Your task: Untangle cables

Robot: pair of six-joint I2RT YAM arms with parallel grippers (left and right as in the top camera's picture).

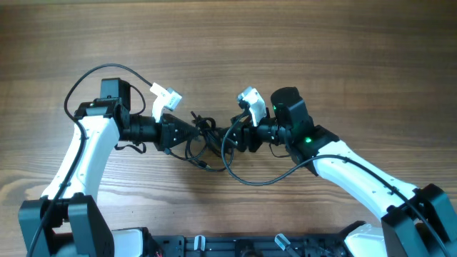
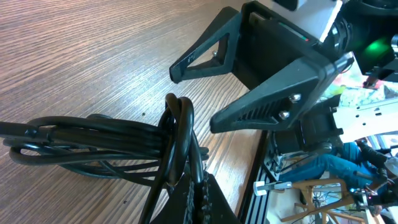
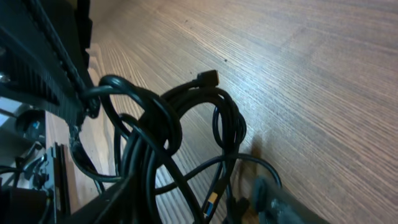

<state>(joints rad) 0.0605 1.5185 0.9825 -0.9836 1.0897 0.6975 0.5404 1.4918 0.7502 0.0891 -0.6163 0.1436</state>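
The cables (image 1: 206, 137) are a knotted bundle of thin black cords held above the wooden table, between my two grippers. My left gripper (image 1: 193, 131) is shut on strands at the bundle's left side. In the left wrist view its jaws (image 2: 200, 198) pinch the cables (image 2: 93, 140). My right gripper (image 1: 231, 135) is open at the bundle's right side. Its two fingers (image 2: 194, 99) are spread wide just beyond the looped strands. In the right wrist view the cables (image 3: 155, 124) lie between its open fingers (image 3: 199, 211). A small plug end (image 3: 208, 78) sticks up from the knot.
A black wire (image 1: 250, 180) loops over the table in front of the right arm. The table's near edge with a black rail (image 1: 214, 246) lies nearer to me than both grippers. The wooden table (image 1: 285, 43) stretches far beyond the grippers.
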